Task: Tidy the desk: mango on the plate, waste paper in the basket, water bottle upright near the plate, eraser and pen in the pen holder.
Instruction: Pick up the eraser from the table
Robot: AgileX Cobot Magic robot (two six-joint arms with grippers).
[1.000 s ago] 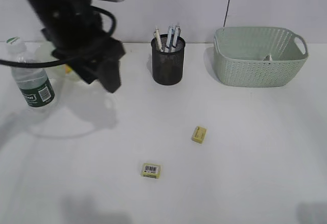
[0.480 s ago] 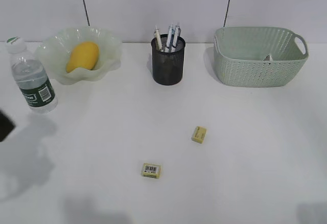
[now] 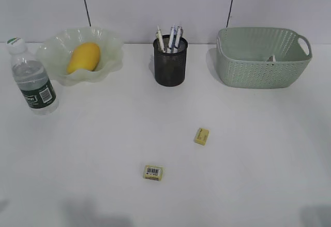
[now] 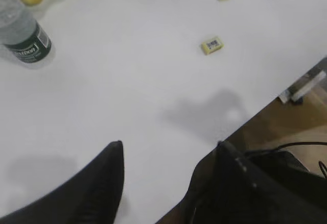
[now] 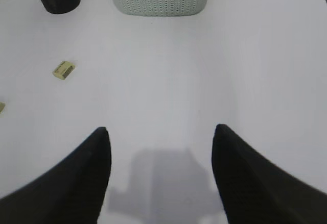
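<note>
White desk (image 3: 248,160) under a pale panelled wall carries everything in view; its front edge shows in the left wrist view, with cables and floor beyond.

Basket (image 3: 261,59) stands at the back right. A small pale scrap (image 3: 271,58) shows inside above the rim; likely the waste paper, but too little is exposed to confirm.

Plate (image 3: 54,56) sits at the back left with the mango (image 3: 84,57) lying in it. That item appears done.

Bottle (image 3: 32,77) stands upright just beside the plate, cap up, as the task requires.

Pen holder (image 3: 170,62) is at back centre with several pens (image 3: 170,36) standing in it, tips above the rim. How many cannot be counted with certainty.

Two yellow erasers lie loose on open desk, well apart from the holder: the plain eraser (image 3: 201,136) nearer it, the barcoded eraser (image 3: 153,172) nearer the front edge. These are judged the outstanding work.

Neither arm appears in the exterior view. Left hand (image 4: 168,183) is spread and empty above the front edge. Right hand (image 5: 161,178) is spread and empty above bare desk, facing the basket. Both fingertip pairs are in view; only the fingers' bases are cut off at the frame bottom.
</note>
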